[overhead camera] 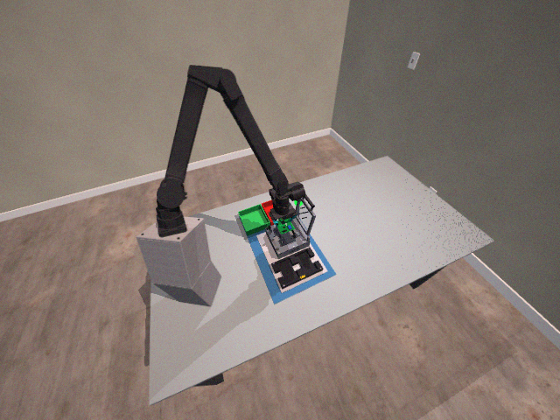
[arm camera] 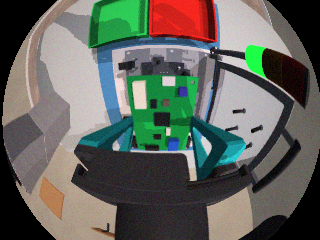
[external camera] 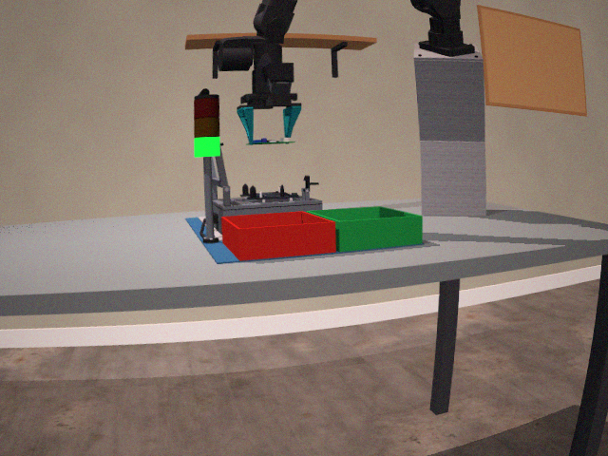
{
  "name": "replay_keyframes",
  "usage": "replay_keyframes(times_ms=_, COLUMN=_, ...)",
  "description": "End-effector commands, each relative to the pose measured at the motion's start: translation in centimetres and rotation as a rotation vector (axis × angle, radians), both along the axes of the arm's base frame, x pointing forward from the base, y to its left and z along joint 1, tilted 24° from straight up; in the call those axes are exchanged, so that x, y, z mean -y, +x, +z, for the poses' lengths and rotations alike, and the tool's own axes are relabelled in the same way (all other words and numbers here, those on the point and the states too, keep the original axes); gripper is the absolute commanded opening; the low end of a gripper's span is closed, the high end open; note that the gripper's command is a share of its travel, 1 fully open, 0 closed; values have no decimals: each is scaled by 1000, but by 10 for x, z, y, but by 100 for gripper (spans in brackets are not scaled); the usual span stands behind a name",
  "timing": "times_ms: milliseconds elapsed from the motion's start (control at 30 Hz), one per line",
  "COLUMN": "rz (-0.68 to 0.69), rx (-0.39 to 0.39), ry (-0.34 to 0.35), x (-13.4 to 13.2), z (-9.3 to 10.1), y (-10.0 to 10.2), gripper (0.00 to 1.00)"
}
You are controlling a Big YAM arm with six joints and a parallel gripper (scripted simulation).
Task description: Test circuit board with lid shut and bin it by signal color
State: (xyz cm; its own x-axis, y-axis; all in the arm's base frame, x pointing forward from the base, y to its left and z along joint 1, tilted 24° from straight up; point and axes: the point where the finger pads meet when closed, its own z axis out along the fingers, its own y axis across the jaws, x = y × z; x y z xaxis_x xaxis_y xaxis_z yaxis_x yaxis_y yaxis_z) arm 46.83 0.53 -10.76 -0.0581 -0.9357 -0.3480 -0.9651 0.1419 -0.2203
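Note:
My gripper (external camera: 269,140) is shut on the green circuit board (external camera: 269,142) and holds it level, well above the tester (external camera: 267,199). In the wrist view the board (arm camera: 162,112) lies between the teal fingers, face up, its white connector at the far left corner. The tester's lid (overhead camera: 304,220) stands open. The signal tower (external camera: 206,126) beside the tester shows green at its lowest light. The green bin (external camera: 372,225) and the red bin (external camera: 277,234) stand side by side in front of the tester; both show at the top of the wrist view, with the green bin (arm camera: 120,16) left and the red bin (arm camera: 182,11) right.
The black tray (overhead camera: 296,269) lies on the blue mat (overhead camera: 294,271) beyond the tester, both pockets empty. The arm's grey pedestal (overhead camera: 178,260) stands at the table's edge. The latch hook (external camera: 308,184) rises at the tester's right end.

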Motion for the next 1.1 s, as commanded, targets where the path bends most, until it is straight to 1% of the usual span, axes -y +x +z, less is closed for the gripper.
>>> replay_keyframes(times_ms=0, rz=5, rx=21, ry=4, x=-7, z=14, y=3, gripper=72)
replay_keyframes(times_ms=33, rz=5, rx=21, ry=4, x=-7, z=14, y=3, gripper=72)
replay_keyframes(times_ms=67, rz=3, rx=36, ry=2, x=-7, z=16, y=9, gripper=72)
replay_keyframes(times_ms=233, rz=2, rx=35, ry=0, x=-20, z=14, y=2, gripper=72)
replay_keyframes(times_ms=367, rz=2, rx=35, ry=2, x=-38, z=13, y=-4, gripper=72)
replay_keyframes(times_ms=533, rz=2, rx=34, ry=5, x=-70, z=12, y=-15, gripper=72)
replay_keyframes(times_ms=600, rz=2, rx=34, ry=5, x=-70, z=12, y=-15, gripper=72)
replay_keyframes(times_ms=1067, rz=2, rx=32, ry=14, x=-172, z=8, y=-51, gripper=72)
